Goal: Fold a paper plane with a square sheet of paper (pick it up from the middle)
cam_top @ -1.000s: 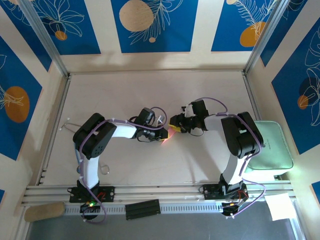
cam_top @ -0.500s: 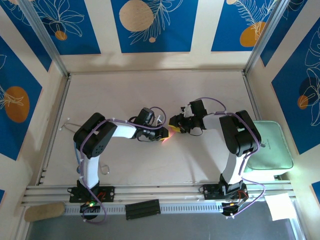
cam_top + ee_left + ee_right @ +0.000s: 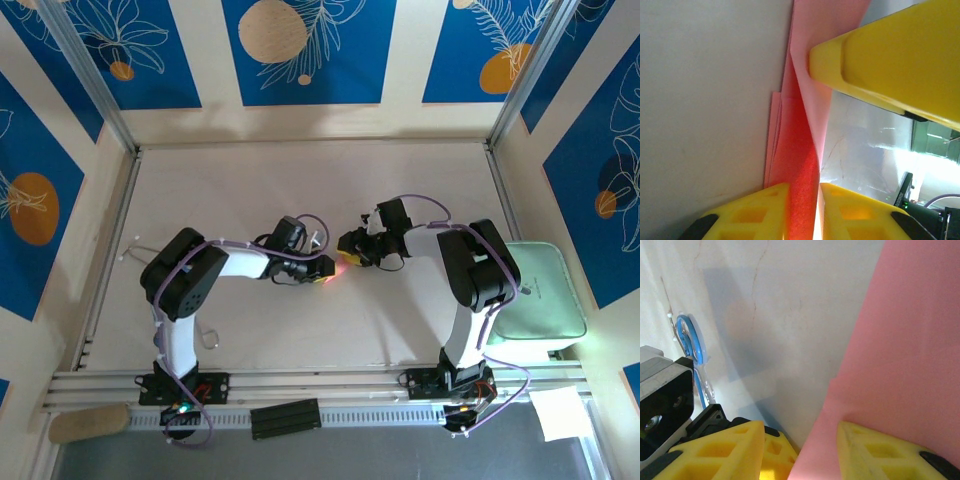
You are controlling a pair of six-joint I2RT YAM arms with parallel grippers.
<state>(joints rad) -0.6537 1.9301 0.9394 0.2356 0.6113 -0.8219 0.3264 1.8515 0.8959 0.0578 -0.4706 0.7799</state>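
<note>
1. The wall panels (image 3: 300,50) are pale board set with deep-blue rectangles, each carrying thin white leaf line-drawings and flat orange or tan discs.
2. The worktop (image 3: 300,180) is a smooth, pale, matte sheet framed by silver metal rails, with a slotted aluminium rail (image 3: 320,385) along the near edge.
3. The left arm (image 3: 190,280) and the right arm (image 3: 480,270) are white tubes with glossy black joint housings and looping purple cable. They reach inward, and their ends meet near the worktop's middle.
4. A pale green plastic tub with rounded corners, lies at the right edge just beside the right arm.
5. A white paper sheet (image 3: 560,412) lies at the near right corner, below the rail.
6. The left tool (image 3: 804,192) has blocky yellow plastic fingers with recessed pockets. Its jaws stand a narrow slit apart with the paper in the slit, and I cannot tell whether they pinch it.
7. The right tool (image 3: 800,432) has the same yellow fingers. Its jaws are partly apart with bare worktop visible between them, and the paper lies against one finger only.
8. The pink-red paper (image 3: 800,160) is thin and matte, folded into overlapping layers with straight creases. It sits near the middle of the worktop, between the two tools. In the left wrist view, one yellow finger (image 3: 890,55) of the right tool touches its upper part.
</note>
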